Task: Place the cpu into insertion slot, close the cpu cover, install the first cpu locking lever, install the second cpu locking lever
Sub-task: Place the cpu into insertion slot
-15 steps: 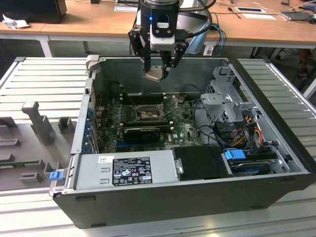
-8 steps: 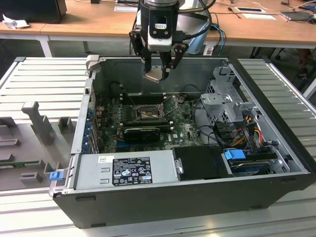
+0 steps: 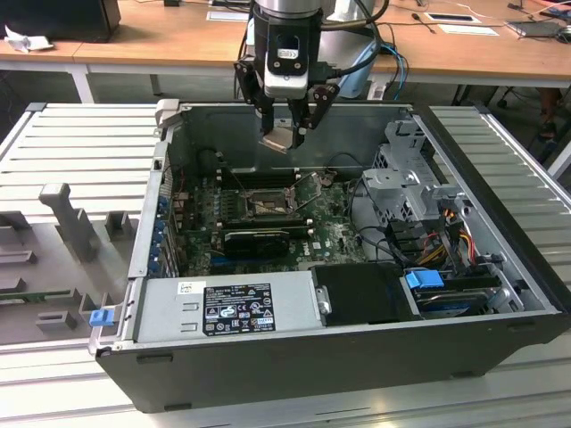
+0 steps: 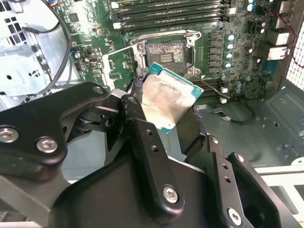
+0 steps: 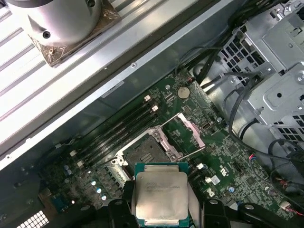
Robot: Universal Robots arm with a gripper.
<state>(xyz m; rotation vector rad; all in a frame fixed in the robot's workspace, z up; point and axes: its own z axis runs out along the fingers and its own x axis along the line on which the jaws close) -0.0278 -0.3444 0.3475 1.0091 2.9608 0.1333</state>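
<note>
The gripper [image 3: 287, 129] is clamped on the edges of the cpu [image 5: 160, 195]; the insertion slot [image 3: 266, 203] lies below the gripper, well apart and uncovered; the cpu cover [image 5: 187, 129] stands raised beside the slot.

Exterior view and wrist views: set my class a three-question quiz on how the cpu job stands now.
1. True or false: the cpu already sits in the insertion slot.
2. The cpu cover is: A open, B shut over the slot.
3. Fill in: the gripper is shut on the ____.
Key: 1 false; 2 A; 3 cpu.
</note>
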